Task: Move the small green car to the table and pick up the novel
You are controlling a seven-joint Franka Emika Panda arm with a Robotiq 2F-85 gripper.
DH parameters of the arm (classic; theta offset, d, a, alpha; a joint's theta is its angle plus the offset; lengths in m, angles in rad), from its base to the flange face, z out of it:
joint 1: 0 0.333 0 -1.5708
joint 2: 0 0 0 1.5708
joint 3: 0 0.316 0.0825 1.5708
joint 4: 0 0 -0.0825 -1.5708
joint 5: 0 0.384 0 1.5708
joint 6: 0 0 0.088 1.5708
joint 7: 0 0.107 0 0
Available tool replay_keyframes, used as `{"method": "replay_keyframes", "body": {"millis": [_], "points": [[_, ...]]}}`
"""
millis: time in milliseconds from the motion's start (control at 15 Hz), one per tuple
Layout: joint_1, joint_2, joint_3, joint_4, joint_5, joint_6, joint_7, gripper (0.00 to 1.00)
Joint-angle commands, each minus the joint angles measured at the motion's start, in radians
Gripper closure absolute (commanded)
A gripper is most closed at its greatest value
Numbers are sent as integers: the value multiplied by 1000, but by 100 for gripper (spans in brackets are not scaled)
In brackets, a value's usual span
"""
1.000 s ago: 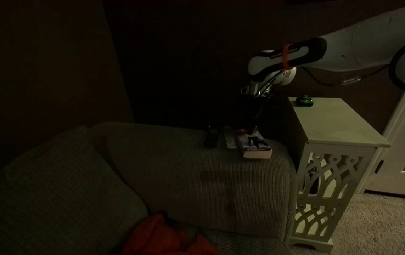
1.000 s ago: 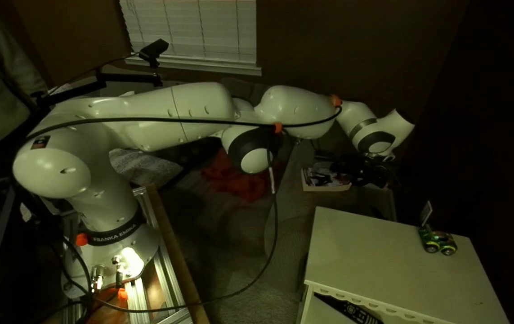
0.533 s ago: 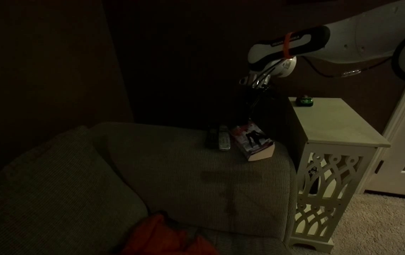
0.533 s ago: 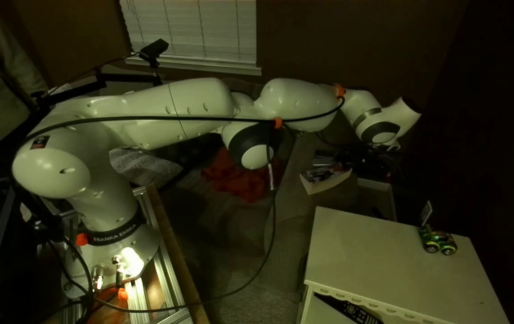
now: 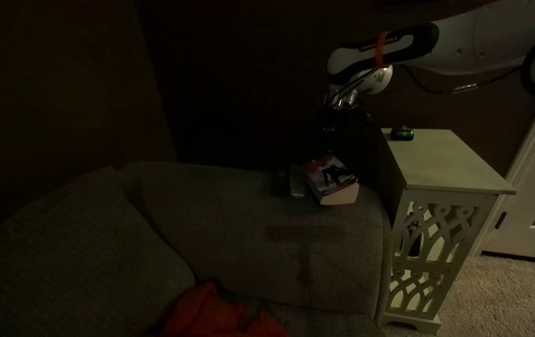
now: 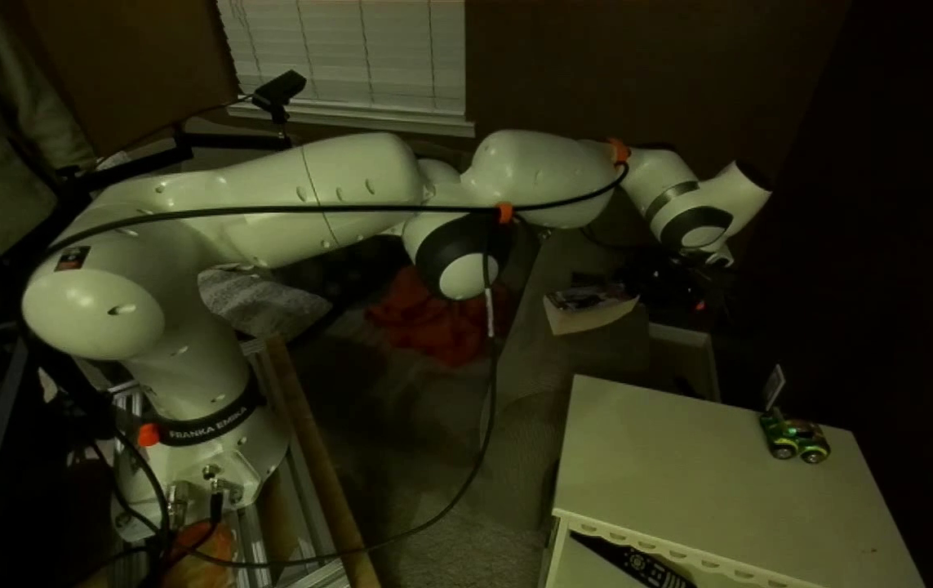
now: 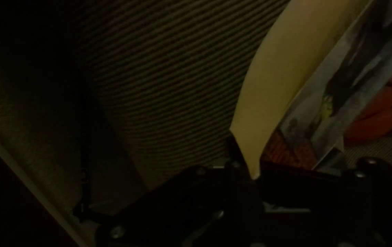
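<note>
The small green car (image 5: 402, 134) sits on the top of the white side table (image 5: 454, 161), near its edge; the car (image 6: 794, 438) and table (image 6: 703, 490) also show in an exterior view. The novel (image 5: 328, 177) has a whitish, red and dark cover and thick pale pages. It is tilted just above the sofa arm; whether its lower end touches is unclear. It also shows in an exterior view (image 6: 597, 317). In the wrist view, my dark gripper (image 7: 253, 171) is shut on one end of the novel (image 7: 278, 79), pinching its pages between the fingers. The fingertips are very dim.
A pale remote (image 5: 296, 182) and a dark remote (image 5: 280, 182) lie on the sofa arm (image 5: 248, 210) beside the novel. Another remote (image 6: 637, 563) is on the table's shelf. A small upright card (image 6: 775, 386) stands by the car. Orange cloth (image 5: 220, 313) lies on the seat.
My arm has risen. The novel has turned and tilted, its gripped end up, and has moved upward with the gripper. The pale remote has shifted toward the dark one. The car has stayed put.
</note>
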Motion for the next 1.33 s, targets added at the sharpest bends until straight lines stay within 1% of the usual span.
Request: {"method": "replay_keyframes", "body": {"millis": [0,67,133,200,267,333,533,667,867,933,1000,1267], "points": [[-3,-10,-6,-48,17,-94,136,59],[-4,-14,-8,-58,17,-109,172,53],[-5,-9,0,-57,23,-97,188,46],[-2,-4,2,-53,22,-71,196,38],[0,2,7,-50,23,-48,200,33],[9,16,4,-37,14,7,199,24],[23,31,12,-36,11,101,187,4],[25,32,33,-42,20,168,149,0],[18,17,47,-59,14,228,112,0],[7,12,55,-64,17,228,90,0],[27,27,37,-45,0,209,133,0],[13,25,43,-45,0,215,109,0]]}}
